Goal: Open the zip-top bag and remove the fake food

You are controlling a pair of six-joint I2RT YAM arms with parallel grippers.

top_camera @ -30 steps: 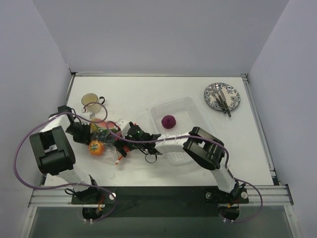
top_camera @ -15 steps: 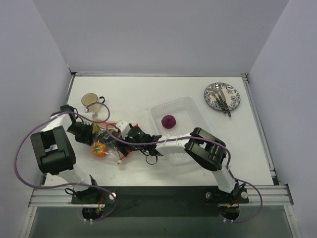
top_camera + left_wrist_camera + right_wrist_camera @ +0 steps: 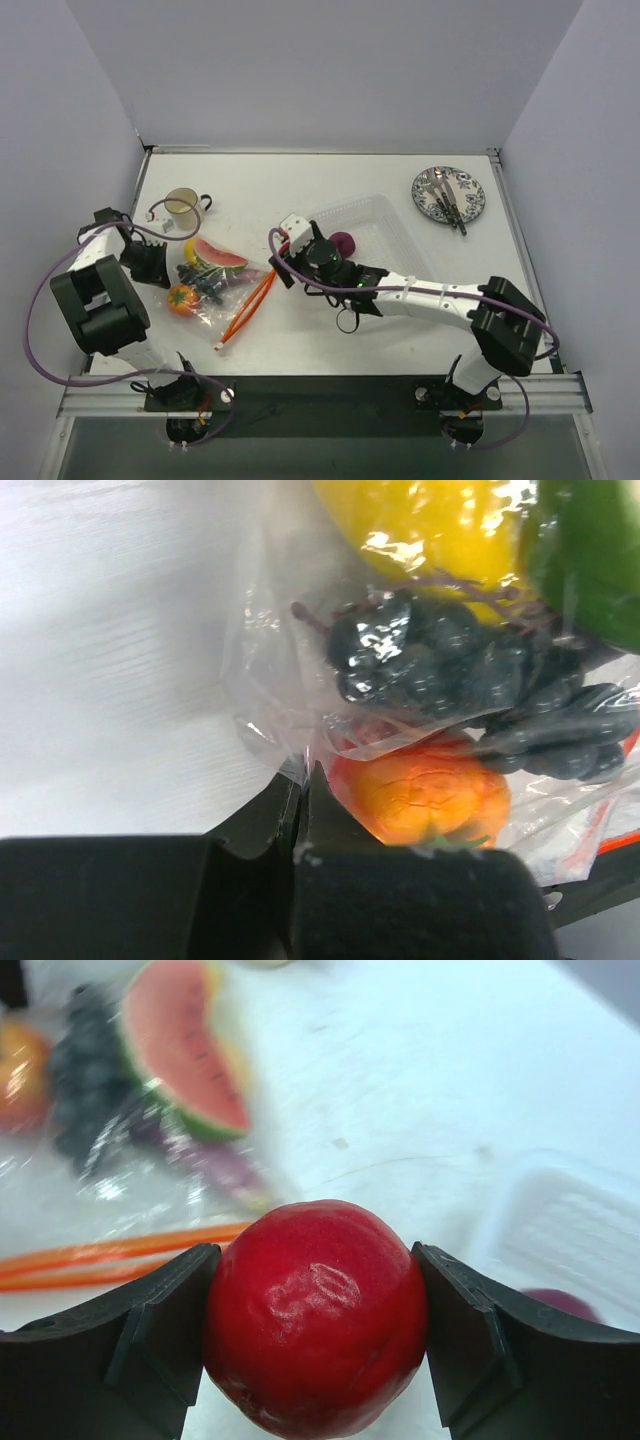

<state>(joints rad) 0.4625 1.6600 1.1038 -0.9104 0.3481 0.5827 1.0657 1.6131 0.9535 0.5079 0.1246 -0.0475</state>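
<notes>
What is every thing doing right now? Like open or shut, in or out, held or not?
left gripper: shut on the zip-top bag
zip-top bag: mouth open, one edge pinched
right gripper: closed on the red fruit
red fruit: out of the zip-top bag, held
grapes: inside the zip-top bag
orange fruit: inside the zip-top bag
purple fruit: lying in the tray
cup: upright

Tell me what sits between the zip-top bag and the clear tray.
The right gripper, shut on a red fruit, sits there. The top view shows it, with the bag to its left and the tray to its right.
</notes>
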